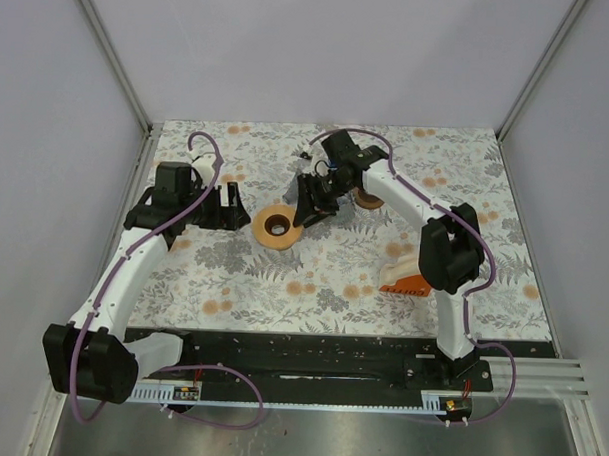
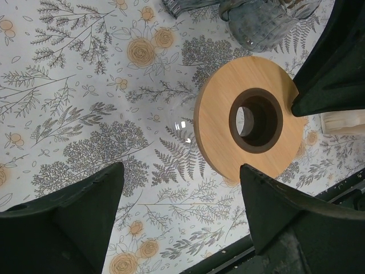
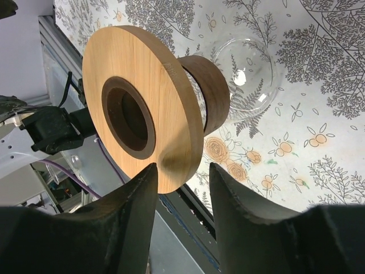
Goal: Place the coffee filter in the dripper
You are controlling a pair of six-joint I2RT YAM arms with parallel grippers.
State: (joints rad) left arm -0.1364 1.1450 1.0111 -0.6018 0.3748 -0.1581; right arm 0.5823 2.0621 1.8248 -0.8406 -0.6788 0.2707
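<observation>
Filter [image 1: 396, 255], apparently the pale stack toward the right edge, sits well apart from the dripper [image 3: 137, 114], which stands upright mid-worktop. The right gripper [image 3: 181, 171] is spread astride its wooden rim, and the left gripper [image 2: 179, 177] is spread nearby. A shallow pinch could let the dripper roll or slip.

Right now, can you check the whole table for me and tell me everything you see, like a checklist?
Surface: floral cloth, no spills seen.
Job's things: dripper standing upright on the cloth; pale stack, probably coffee filters, on an orange holder.
Clutter: glass vessel; brown round thing, partly hidden.
Grippers: right gripper open, straddling the dripper's wooden rim; left gripper open, empty, over the cloth beside the dripper.
Cables: purple cables running along both arms.
Surroundings: plain walls; black rail at the near edge.
</observation>
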